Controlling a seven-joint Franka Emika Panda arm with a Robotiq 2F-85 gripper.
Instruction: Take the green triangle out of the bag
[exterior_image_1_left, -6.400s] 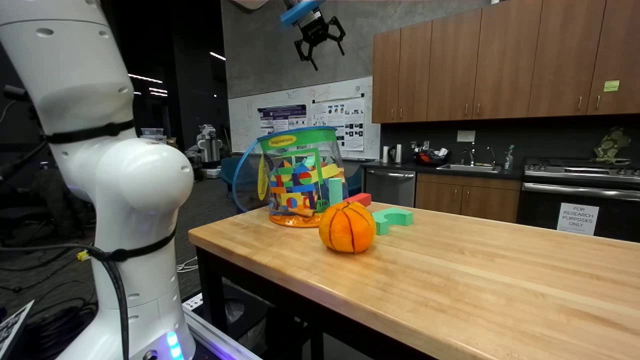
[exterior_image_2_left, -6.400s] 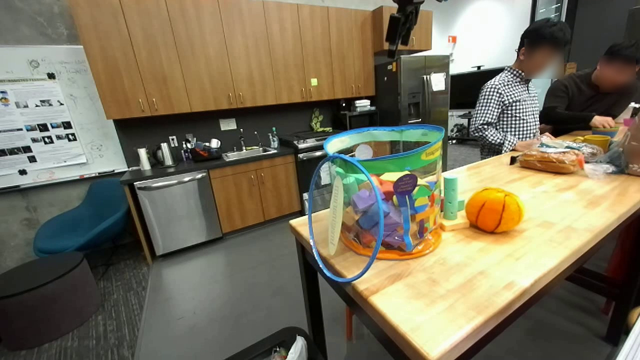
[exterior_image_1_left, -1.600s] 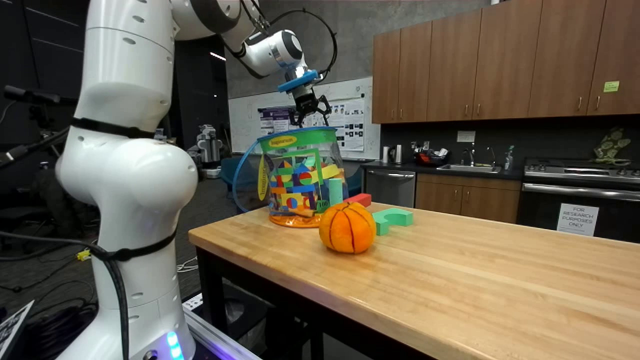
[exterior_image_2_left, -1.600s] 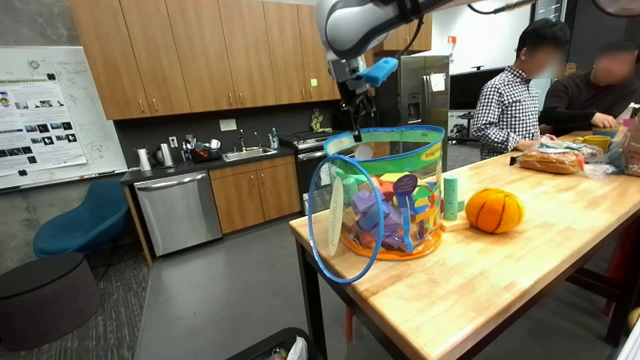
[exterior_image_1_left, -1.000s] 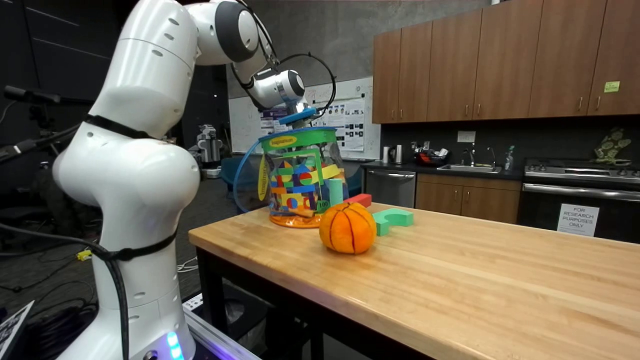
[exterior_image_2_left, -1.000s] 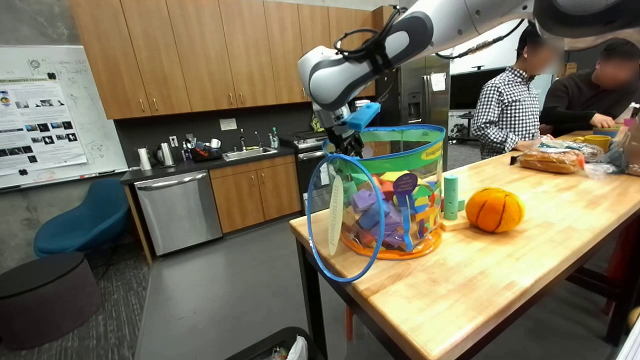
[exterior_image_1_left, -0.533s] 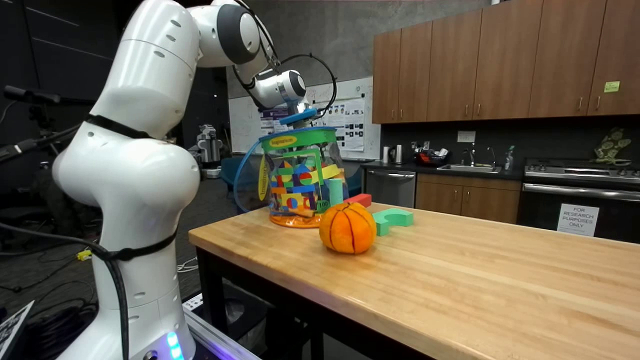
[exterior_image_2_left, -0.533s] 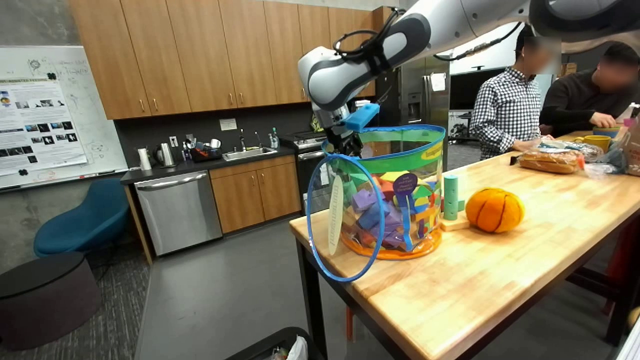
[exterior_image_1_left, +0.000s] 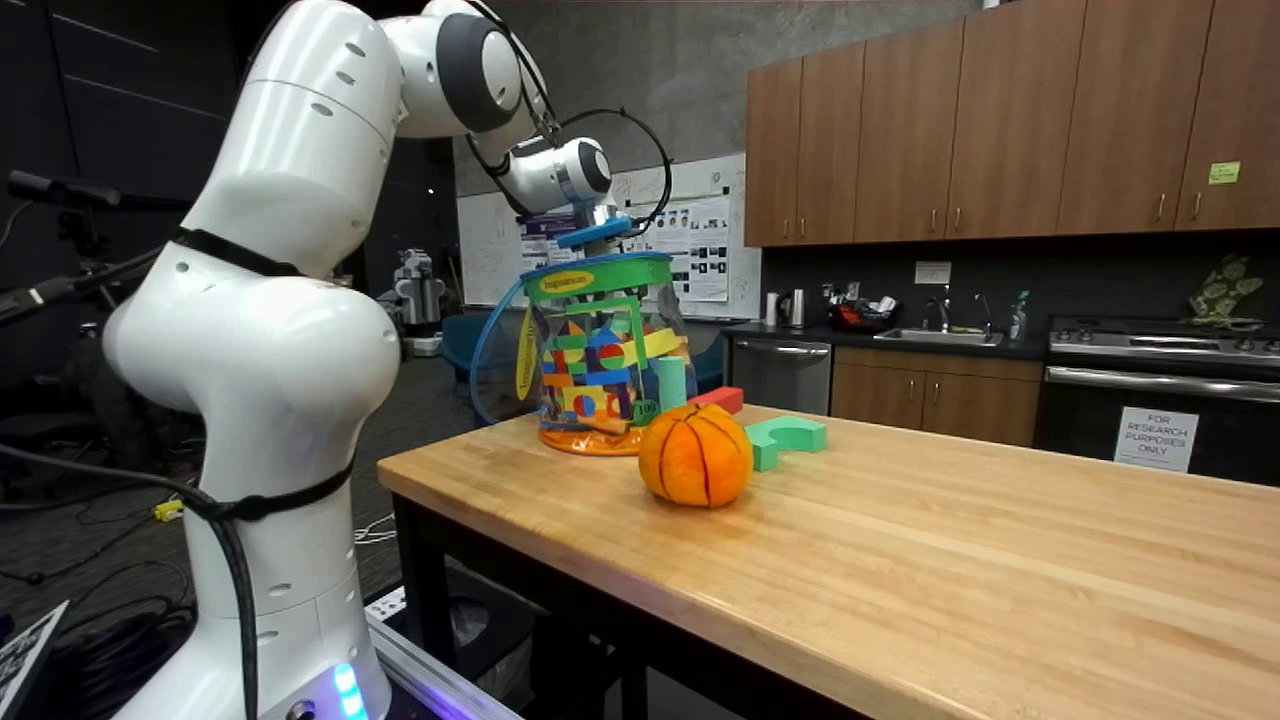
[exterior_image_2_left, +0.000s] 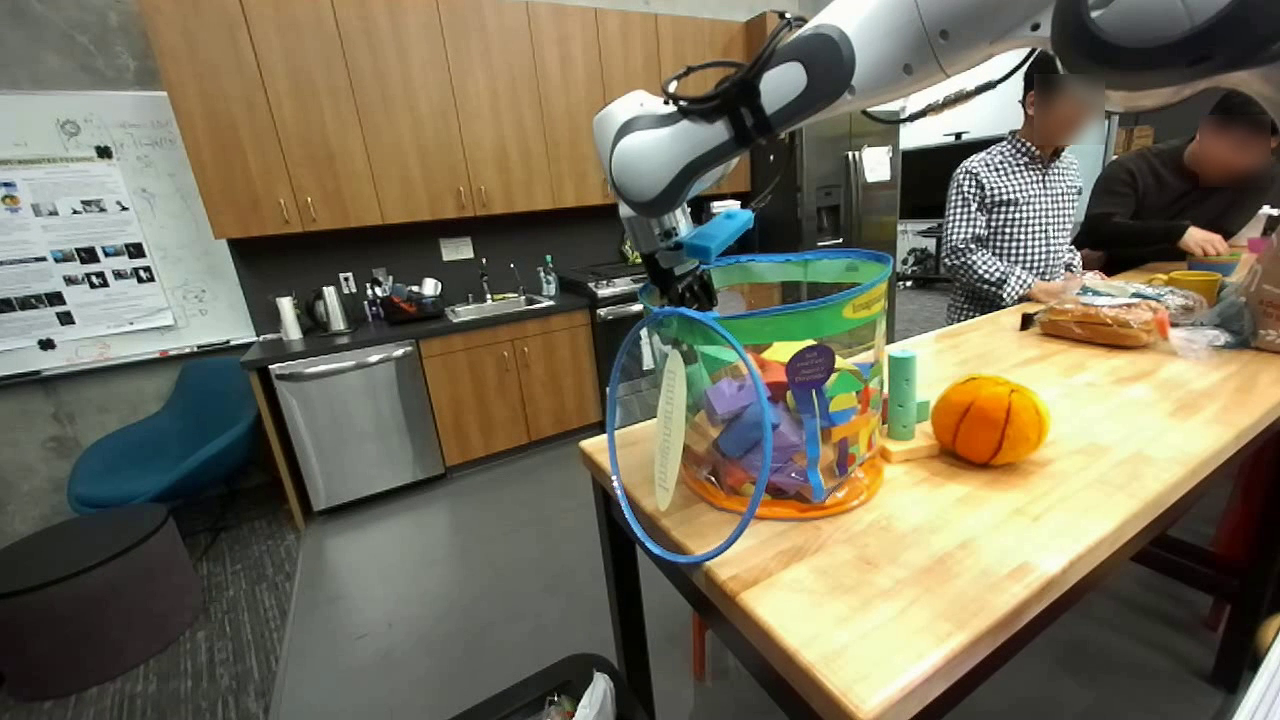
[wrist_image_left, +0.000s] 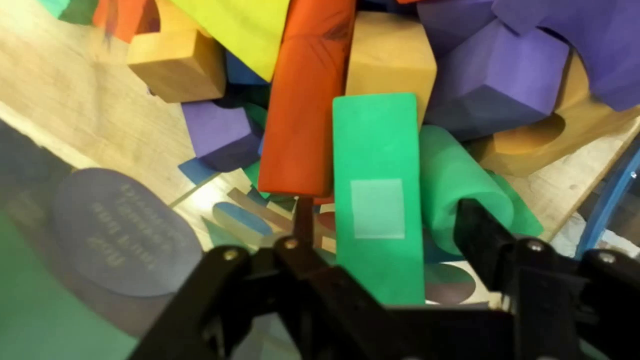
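The see-through bag (exterior_image_1_left: 610, 277) stands open on the table, and its green rim also shows in an exterior view (exterior_image_2_left: 790, 322). My gripper (exterior_image_2_left: 693, 292) points down at the bag's opening; in an exterior view the rim hides its fingers. In the wrist view my gripper (wrist_image_left: 385, 204) is open. Its fingers appear on either side of a long green block (wrist_image_left: 377, 145) with a pale square; contact cannot be told. A green cylinder (wrist_image_left: 460, 175) lies right of it, with a pointed green piece (wrist_image_left: 525, 212) partly hidden behind. No piece plainly shows as a whole green triangle.
The bag's blue hoop lid (exterior_image_2_left: 612, 430) hangs over the table edge. Red (wrist_image_left: 305, 120), purple (wrist_image_left: 500, 75) and yellow (wrist_image_left: 245, 30) blocks crowd the bag. Outside stand an orange ball (exterior_image_1_left: 695, 456), a green cylinder (exterior_image_2_left: 901, 395), a green arch (exterior_image_1_left: 790, 436) and a red block (exterior_image_1_left: 722, 399).
My arm has come down from high above to the bag's opening. In the last half second it has shifted only slightly, and the hoop lid has moved a little outward. The table things stayed put.
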